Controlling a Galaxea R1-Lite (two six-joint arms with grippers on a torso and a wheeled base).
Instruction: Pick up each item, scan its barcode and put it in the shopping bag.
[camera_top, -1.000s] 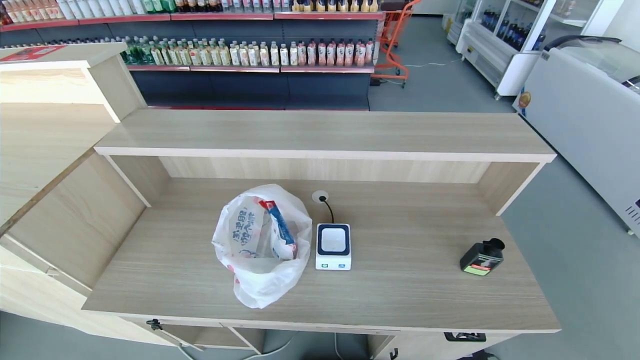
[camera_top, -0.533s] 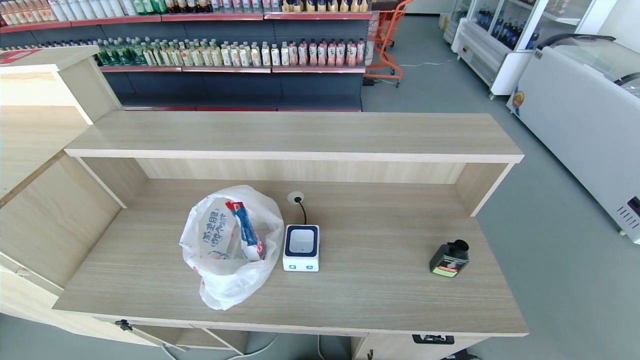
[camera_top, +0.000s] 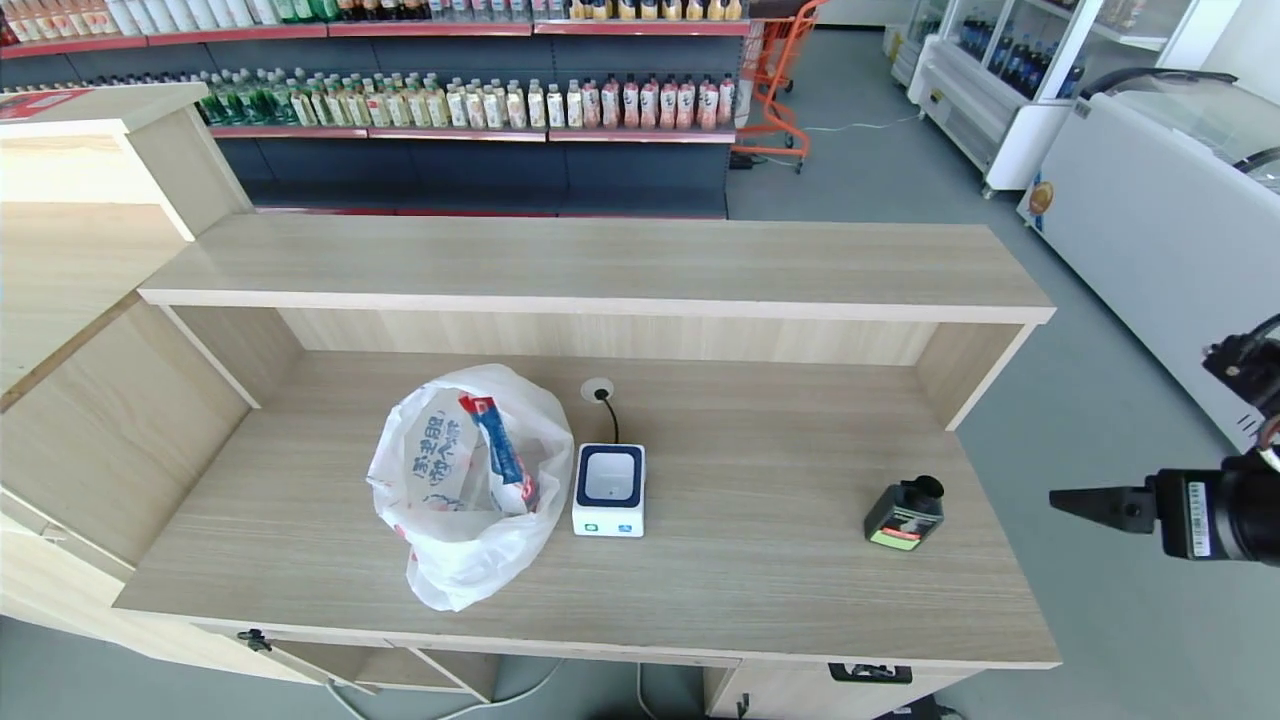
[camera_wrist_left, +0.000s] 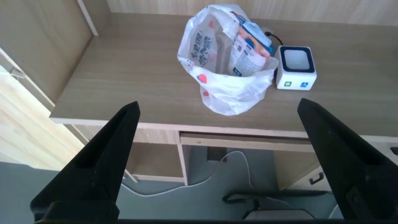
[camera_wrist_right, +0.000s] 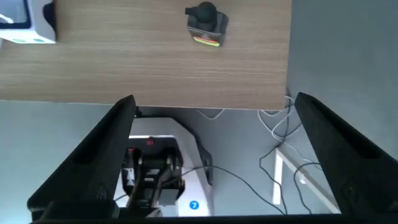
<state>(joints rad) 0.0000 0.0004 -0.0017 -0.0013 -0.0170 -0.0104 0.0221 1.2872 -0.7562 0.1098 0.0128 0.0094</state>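
Wooden counter (camera_top: 760, 570) bears shopping bag (camera_top: 462, 568) beside scanner (camera_top: 609, 490), black bottle (camera_top: 903, 514) well apart

A small black bottle (camera_top: 903, 513) with a red-and-green label lies at centre right. Left of centre, an open white shopping bag (camera_top: 450, 560) holds a blue-and-red packet (camera_top: 497, 462), just beside a white scanner (camera_top: 609, 490).

The counter (camera_top: 760, 570) is matt wood-grain, the shopping bag (camera_top: 470, 565) thin crinkled plastic, the scanner (camera_top: 609, 490) smooth plastic.
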